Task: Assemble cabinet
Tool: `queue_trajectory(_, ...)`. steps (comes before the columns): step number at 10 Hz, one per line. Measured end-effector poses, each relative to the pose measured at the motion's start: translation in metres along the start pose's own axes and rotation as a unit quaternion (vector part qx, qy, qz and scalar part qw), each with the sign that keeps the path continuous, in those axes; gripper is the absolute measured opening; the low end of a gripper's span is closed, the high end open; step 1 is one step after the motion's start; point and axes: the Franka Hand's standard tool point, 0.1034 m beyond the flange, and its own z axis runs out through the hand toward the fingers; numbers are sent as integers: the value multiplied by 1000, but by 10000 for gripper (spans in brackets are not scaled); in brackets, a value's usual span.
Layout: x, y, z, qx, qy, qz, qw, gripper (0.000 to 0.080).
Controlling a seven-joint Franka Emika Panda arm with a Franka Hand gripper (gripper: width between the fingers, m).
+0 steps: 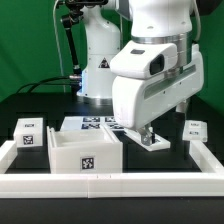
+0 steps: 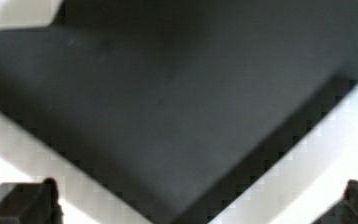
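A: Any words or numbers to read?
B: None. Only black-and-white square tags [image 1: 88,160]: on the cabinet [image 1: 66,152] front, on the flat board behind it, on the small block [image 1: 27,133] at the exterior view's left, on the far block [image 1: 194,129] at its right.
A: The wrist view?
B: Nothing legible.

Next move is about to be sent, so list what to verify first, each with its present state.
1. Gripper open: ok, fingertips stand wide apart in the wrist view.
2. Gripper empty: ok, nothing shows between the fingertips.
3. Cabinet box upright on the table: ok.
4. Small tagged part at the exterior view's left clear of the arm: ok.
5. Gripper height above the table: ok, fingertips clear of it.
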Motion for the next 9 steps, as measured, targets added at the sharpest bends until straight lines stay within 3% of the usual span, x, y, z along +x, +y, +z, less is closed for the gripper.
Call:
queue_trajectory(1,-10,-3,-1,-13,7,-42,999,798)
queue_trajectory(5,-40,-1,-3,-32,1,-154,988,798)
queue_trajectory(8,-40,-1,-2,-31,0,-149,988,798)
queue_trajectory(9,-41,1,-2,-36,1,-167,985,798)
